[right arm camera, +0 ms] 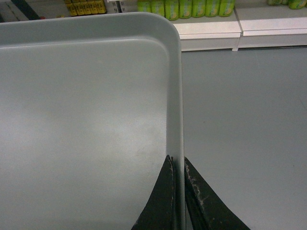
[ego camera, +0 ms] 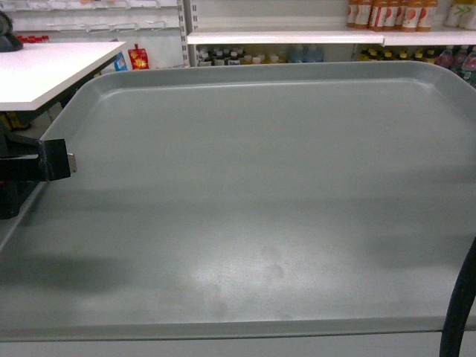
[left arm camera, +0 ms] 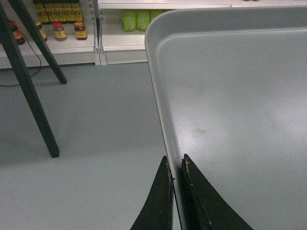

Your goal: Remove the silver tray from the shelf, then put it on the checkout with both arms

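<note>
The silver tray (ego camera: 253, 201) fills the head view, level and held in the air over the floor. My left gripper (left arm camera: 176, 165) is shut on its left rim, one finger on each side; the head view shows this gripper (ego camera: 56, 160) at the tray's left edge. On the opposite side my right gripper (right arm camera: 177, 163) is shut on the right rim of the tray (right arm camera: 86, 120). The white checkout (ego camera: 52, 67) lies at the far left, beyond the tray's corner. A white shelf (ego camera: 282, 37) runs along the back behind the tray.
Bottles (ego camera: 387, 15) stand on the back shelf boards, with more on the lower shelves (left arm camera: 136, 19). Black angled legs (left arm camera: 29, 96) stand on the grey floor (left arm camera: 96, 120) left of the tray. A black cable (ego camera: 461, 305) hangs at the lower right.
</note>
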Controlling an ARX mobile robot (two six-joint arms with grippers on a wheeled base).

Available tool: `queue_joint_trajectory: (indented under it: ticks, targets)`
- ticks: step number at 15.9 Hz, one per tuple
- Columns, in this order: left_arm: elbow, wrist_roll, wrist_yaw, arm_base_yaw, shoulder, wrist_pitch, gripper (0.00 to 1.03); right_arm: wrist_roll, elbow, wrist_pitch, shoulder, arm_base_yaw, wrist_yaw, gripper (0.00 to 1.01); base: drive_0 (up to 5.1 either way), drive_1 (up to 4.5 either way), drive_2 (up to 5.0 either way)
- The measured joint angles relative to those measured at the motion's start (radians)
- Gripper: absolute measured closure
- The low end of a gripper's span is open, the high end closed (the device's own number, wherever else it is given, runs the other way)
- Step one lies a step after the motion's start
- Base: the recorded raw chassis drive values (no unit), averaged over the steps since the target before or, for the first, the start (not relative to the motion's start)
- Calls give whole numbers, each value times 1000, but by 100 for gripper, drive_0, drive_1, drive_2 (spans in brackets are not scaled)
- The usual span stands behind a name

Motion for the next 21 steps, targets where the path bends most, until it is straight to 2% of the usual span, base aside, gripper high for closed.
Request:
queue_joint_trajectory:
  ticks: [21]
  targets:
    - [0,0,0,-1,0,-3,99,0,0,-1,0,0,0,98,-496,245,245]
